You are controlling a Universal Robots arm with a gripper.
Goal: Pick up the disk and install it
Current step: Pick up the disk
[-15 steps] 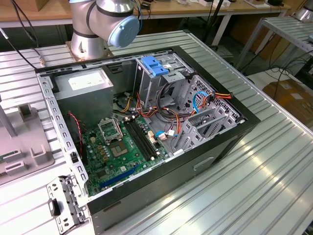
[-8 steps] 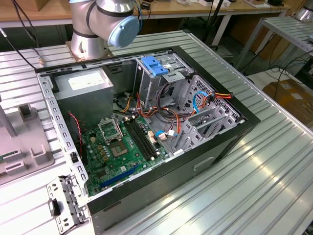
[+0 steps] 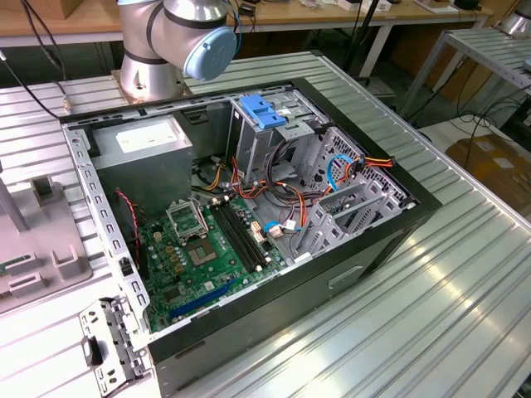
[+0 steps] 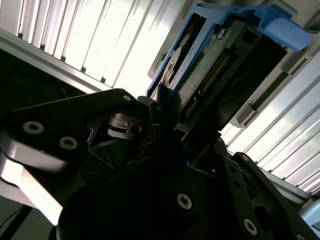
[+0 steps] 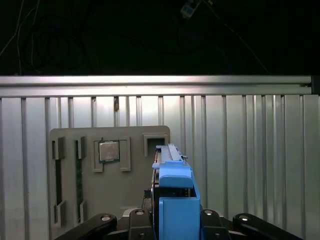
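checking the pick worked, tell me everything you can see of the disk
The disk is a flat drive with a dark underside, a row of connector pins and bright blue plastic rails. It is held on edge, clamped in the claw, over the ribbed metal table and a grey fixture plate.

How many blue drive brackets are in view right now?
2. One bracket is on the disk held in the end effector; the other sits bare in the case. Others may be hidden.
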